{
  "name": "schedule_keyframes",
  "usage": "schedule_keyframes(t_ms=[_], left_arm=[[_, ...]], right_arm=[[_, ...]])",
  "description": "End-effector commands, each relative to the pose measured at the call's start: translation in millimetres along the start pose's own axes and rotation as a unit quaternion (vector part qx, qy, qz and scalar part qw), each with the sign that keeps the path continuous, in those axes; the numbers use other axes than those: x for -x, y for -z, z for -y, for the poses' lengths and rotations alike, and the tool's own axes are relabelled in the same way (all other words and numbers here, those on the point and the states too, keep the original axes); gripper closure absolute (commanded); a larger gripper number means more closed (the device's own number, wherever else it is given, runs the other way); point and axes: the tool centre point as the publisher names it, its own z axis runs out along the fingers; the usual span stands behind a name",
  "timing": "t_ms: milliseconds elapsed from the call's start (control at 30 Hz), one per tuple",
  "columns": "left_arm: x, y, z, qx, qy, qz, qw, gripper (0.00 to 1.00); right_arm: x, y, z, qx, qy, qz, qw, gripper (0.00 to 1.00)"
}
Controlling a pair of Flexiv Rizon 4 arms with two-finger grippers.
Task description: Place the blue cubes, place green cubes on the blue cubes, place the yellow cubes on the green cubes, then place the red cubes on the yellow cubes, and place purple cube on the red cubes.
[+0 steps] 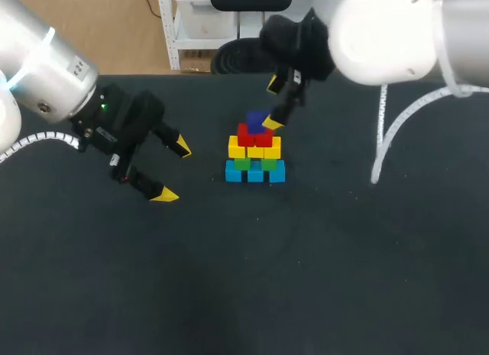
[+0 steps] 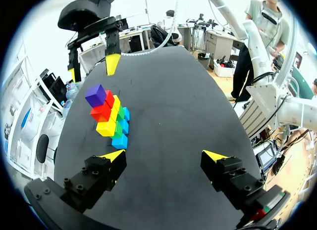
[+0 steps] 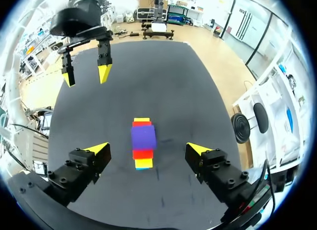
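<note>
While purple cube (image 1: pixel 257 119) caps the stack (image 1: pixel 255 158), right gripper (image 1: pixel 273 103) hovers above it (jaws wide), left gripper (image 1: pixel 173 170) also spread, nearby

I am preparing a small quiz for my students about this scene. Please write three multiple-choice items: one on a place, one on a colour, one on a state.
1. Where does the purple cube sit?
A. on top of the red cubes
B. at the very bottom
C. in the middle layer

2. What colour is the lowest row of cubes?
A. red
B. blue
C. yellow

3. In what state is the left claw?
A. shut on a green cube
B. shut on nothing
C. open and empty

Answers:
1 A, as the head view shows purple resting on red.
2 B, as the cubes touching the table are blue.
3 C, as its yellow tips stand wide apart with nothing between them.
</note>
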Motion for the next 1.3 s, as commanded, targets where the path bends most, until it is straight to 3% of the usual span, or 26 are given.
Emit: schedule_keyframes(t_ms=[33,300,567,967,1300], left_arm=[[-0.3,0.4,0.0,0.0,0.0,0.0,1.0,0.0],[-0.3,0.4,0.0,0.0,0.0,0.0,1.0,0.0],[-0.3,0.4,0.0,0.0,0.0,0.0,1.0,0.0],[-0.3,0.4,0.0,0.0,0.0,0.0,1.0,0.0],[-0.3,0.4,0.0,0.0,0.0,0.0,1.0,0.0]], right_arm=[[-21.1,24.6,-16.1,-0.027,-0.004,0.034,0.999,0.0],[-53.8,56.4,-16.3,-0.074,-0.044,0.124,0.989,0.0],[-81.2,83.3,-12.6,-0.125,-0.077,0.202,0.968,0.0],[-129.3,105.0,-22.6,-0.129,-0.076,0.221,0.964,0.0],[-159.6,118.9,-28.8,-0.121,-0.039,0.238,0.963,0.0]])
